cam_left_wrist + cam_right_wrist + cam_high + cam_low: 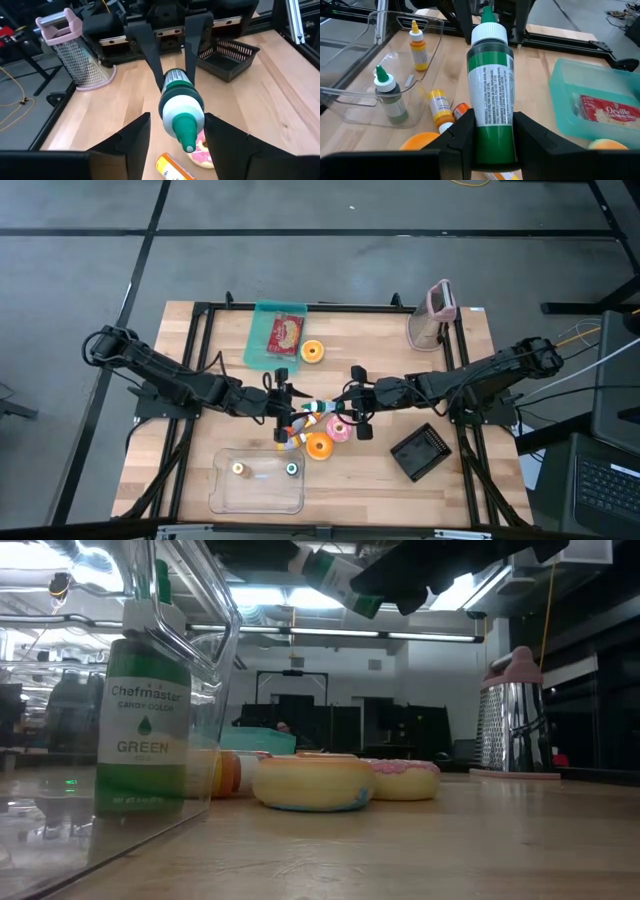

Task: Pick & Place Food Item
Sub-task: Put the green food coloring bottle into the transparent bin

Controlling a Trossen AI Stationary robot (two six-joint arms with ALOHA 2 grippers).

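Step in hand: mid-air handover of the green bottle (490, 95) between arms, above table centre. You've got the right gripper (490, 137) pinched on the bottle's base end, fingers tight on both sides in the right wrist view. Bottle lies roughly level, nozzle toward the left arm.

Left gripper (175, 135) sits at the cap end, fingers spread wide either side of the white cap and green nozzle, not touching as far as the left wrist view shows. So the bottle hangs from the right gripper only.

Below the bottle: an orange donut (319, 445) and a pink donut (340, 430) on the table, plus loose small bottles beside them. Clear bin (225, 498) is near the front edge on the left arm's side; inside it stand an orange-capped bottle (418, 47) and another green bottle (390, 97), upright. Teal tray (262, 330) w/ popcorn packet and the grater (437, 315) are at the far edge, well apart, not involved.

Judgement: transfer is not complete. Next move calls for closing the left fingers on the cap/neck, confirming hold, and only then releasing the right. Cap is narrower than the body and tapers, so centre the fingers on the white collar, not the nozzle. If the right lets go early, the bottle drops on the donuts. After that, likely carry to the clear bin.
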